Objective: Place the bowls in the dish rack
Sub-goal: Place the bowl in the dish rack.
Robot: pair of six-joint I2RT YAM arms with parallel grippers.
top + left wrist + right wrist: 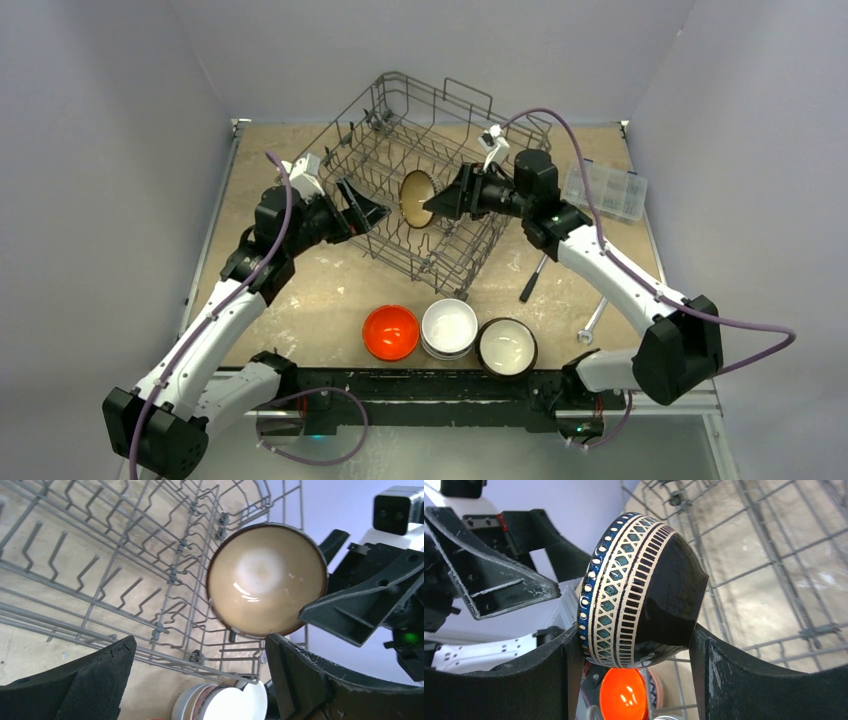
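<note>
Bowl (417,199) held on edge above the rack (400,140) by the right gripper (434,204).

Top view: at far centre the right gripper clamps the bowl, the left gripper (368,205) just left of it with jaws spread and empty; an orange bowl (390,332), white bowls (449,327) and a dark bowl (507,347) wait at the near edge. Left wrist: the bowl's cream inside (266,577) faces the camera; the wide-apart fingers (80,680) hold nothing. Right wrist: one finger presses the blue-patterned rim side, the other the dark base. Best, I judge, to lower it between two tines, kept on edge, and loosen only once the wires carry it.
</note>
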